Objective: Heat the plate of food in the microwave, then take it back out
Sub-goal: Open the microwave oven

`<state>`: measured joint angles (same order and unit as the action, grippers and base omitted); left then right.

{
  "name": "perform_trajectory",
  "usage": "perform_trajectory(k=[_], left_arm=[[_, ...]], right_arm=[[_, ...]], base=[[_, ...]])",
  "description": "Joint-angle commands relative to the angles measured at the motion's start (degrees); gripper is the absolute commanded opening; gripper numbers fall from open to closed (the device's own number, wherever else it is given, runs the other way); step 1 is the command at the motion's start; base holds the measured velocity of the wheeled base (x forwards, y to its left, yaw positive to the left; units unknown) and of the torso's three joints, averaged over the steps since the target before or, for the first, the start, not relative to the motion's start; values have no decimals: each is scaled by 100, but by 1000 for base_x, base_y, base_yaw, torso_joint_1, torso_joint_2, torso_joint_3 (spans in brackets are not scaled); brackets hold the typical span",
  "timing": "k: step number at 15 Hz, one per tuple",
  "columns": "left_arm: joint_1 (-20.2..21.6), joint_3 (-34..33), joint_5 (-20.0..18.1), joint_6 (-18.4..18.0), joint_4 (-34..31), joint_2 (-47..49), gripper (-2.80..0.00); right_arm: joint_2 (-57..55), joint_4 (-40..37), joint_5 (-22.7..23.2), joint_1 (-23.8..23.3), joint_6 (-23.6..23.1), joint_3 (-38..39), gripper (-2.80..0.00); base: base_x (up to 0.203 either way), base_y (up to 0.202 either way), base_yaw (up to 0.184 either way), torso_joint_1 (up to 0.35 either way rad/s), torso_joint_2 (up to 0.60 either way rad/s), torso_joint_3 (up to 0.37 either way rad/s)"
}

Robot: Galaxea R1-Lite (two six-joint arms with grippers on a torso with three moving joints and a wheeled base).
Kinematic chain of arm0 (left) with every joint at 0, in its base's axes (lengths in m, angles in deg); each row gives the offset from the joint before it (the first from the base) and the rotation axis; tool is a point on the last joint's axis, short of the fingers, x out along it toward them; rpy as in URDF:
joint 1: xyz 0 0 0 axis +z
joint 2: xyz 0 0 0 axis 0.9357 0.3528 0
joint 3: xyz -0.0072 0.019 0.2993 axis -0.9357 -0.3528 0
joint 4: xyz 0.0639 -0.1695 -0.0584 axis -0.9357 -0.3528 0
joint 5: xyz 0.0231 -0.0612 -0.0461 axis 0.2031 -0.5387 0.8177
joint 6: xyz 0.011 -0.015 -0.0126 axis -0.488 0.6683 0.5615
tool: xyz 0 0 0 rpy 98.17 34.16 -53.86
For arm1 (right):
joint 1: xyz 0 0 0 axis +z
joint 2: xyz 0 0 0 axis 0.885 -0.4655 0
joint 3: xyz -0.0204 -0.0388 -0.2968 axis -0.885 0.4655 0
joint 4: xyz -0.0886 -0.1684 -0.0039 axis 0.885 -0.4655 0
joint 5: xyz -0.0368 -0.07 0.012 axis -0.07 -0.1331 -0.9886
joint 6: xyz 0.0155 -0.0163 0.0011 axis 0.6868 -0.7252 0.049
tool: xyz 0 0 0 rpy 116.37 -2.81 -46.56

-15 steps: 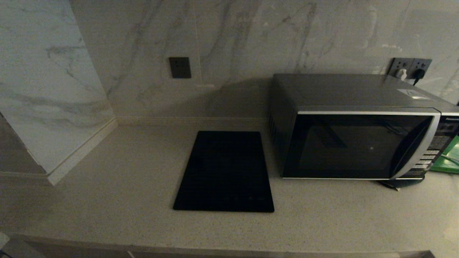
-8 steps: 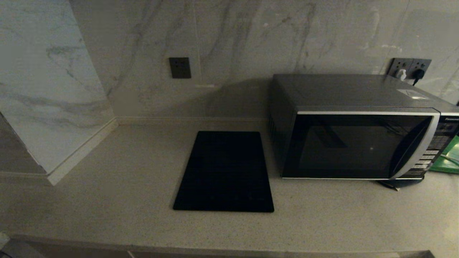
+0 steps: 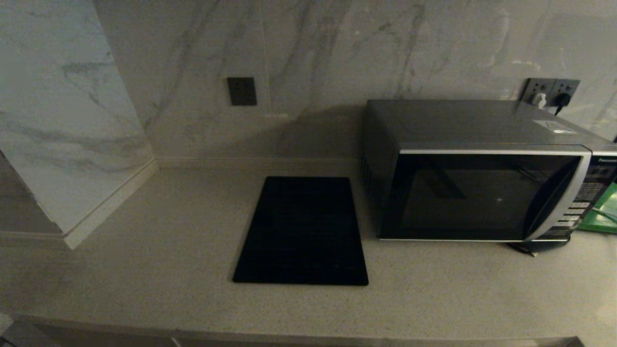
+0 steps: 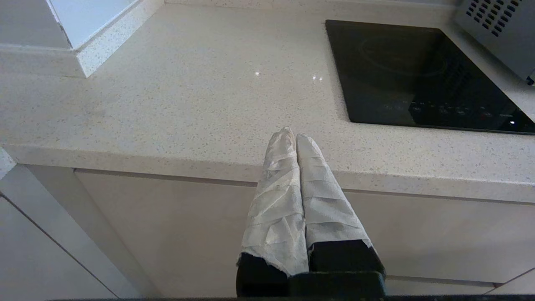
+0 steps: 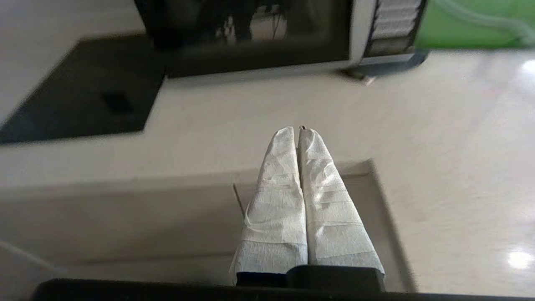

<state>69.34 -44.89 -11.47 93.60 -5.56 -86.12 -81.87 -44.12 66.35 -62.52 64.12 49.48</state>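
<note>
While the plate of food shows in no view, the microwave [image 3: 482, 188] stands shut on the bench [image 3: 144, 270], and nothing through its dark door glass can be made out, so where the plate lies cannot be told. From the right gripper [image 5: 298, 130], whose jaws are pressed together and hold nothing, the microwave [image 5: 267, 37] lies ahead across a stretch of bare bench, its door facing the jaws and its button panel [image 5: 393, 25] ahead and off to the right. Its long axis runs across the line of approach. The left gripper [image 4: 291, 136], jaws likewise pressed together and empty, hangs at the bench's front edge with the cooktop [image 4: 418, 75] ahead of it, and only a corner of the microwave [image 4: 497, 29] shows beyond that. The right arm is judged the nearer one to the door and panel, so the coming reach likely falls to it. A green thing [image 3: 602, 212] sits just past the microwave's panel side, and wall sockets [image 3: 552, 91] sit behind.
</note>
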Motion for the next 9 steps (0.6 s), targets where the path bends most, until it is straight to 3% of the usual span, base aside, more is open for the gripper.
perform_trajectory(k=[1,4,9], left_arm=[[0,0,3,4,1,0,-280],[0,0,3,4,1,1,-280],[0,0,3,4,1,7,-280]], right_arm=[[27,606,63,0,-37,902,-280],[27,2232,94,0,-380,2105,-280],[27,2964,252,0,-590,2634,-280]], base=[[0,0,0,0,0,0],[0,0,0,0,0,0],[0,0,0,0,0,0]])
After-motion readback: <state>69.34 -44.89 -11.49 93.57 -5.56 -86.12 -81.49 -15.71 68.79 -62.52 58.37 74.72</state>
